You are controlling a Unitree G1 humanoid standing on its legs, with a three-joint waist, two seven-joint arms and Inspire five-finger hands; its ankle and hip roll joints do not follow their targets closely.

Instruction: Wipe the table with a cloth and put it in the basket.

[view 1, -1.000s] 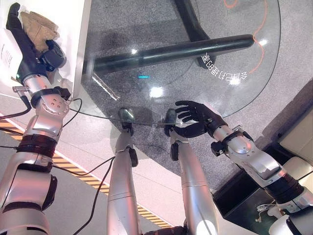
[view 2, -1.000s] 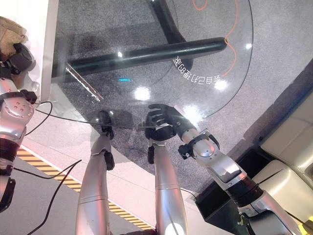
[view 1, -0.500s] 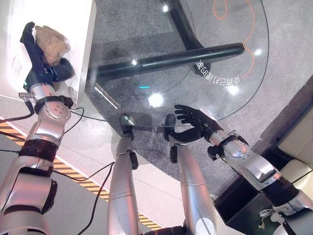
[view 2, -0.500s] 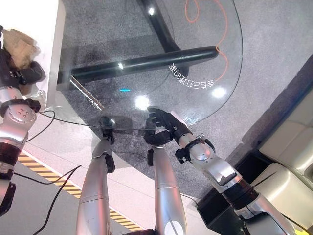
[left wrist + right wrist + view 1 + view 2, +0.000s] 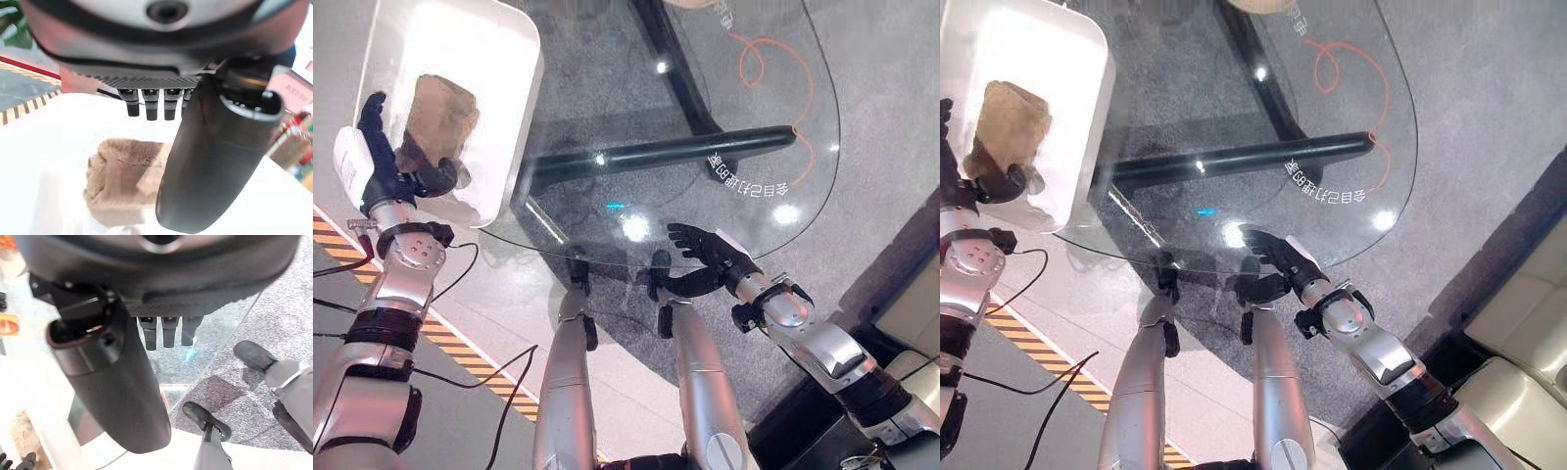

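We count one fuzzy tan cloth (image 5: pixel 437 115) inside the one white plastic basket (image 5: pixel 514 117); our left hand (image 5: pixel 384 166) beside it hangs open, right hand (image 5: pixel 703 257) open too.

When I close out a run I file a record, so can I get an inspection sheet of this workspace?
Surface: round glass table, bare glass with light glare, black base showing through it.
Job's things: tan cloth lies inside the white basket on the table.
Clutter: a tan thing at the picture's top edge, cut off.
Hands: left hand over the basket by the cloth, fingers straight; right hand open at the table's near edge.
Cables: nothing seen on the table.
Surroundings: grey carpet, striped floor tape, beige seat.
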